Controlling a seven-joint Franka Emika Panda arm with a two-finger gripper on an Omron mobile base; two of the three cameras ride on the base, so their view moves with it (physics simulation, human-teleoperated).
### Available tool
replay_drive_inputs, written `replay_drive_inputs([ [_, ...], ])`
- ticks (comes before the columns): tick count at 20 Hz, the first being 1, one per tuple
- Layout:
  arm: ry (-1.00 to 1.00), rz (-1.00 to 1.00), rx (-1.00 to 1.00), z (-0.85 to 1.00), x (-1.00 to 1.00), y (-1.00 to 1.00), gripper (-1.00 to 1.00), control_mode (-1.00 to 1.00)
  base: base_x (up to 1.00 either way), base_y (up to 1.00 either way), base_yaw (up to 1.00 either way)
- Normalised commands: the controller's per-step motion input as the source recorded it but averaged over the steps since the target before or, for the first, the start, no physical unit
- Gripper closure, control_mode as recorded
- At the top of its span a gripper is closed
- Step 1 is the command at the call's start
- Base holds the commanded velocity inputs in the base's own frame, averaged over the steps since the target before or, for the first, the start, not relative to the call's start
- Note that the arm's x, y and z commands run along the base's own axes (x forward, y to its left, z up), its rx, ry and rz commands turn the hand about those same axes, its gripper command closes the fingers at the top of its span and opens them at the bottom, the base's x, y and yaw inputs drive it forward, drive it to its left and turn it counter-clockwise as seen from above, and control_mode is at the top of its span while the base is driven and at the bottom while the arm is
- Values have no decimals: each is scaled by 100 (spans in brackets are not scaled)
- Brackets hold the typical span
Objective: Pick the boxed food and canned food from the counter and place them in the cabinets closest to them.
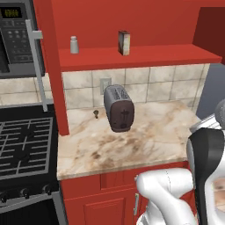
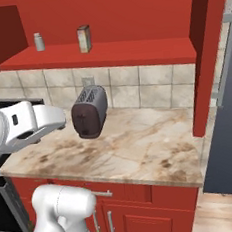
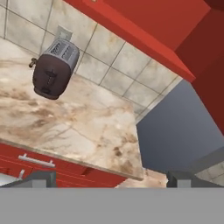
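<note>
claw spread empty, boxed food on cabinets' shelf

Arm folded back; hand wide open, empty.

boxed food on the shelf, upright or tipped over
Upright: the boxed food stands on its narrow end on the open red shelf, right of the grey shaker.

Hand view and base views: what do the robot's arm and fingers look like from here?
Glossy white rounded arm segments with a dark, nearly black joint cover. The gripper has two small dark grey, blocky fingers. No cables are visible.
</note>
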Motion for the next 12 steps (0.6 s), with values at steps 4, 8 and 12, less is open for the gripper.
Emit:
replay_drive_inputs([
  [4, 0, 0, 0, 0, 0, 0, -100, 100, -62, 0, 0],
  [8, 0, 0, 0, 0, 0, 0, -100, 100, -39, 21, 0],
  [12, 0, 0, 0, 0, 0, 0, -100, 100, -31, 55, 0],
])
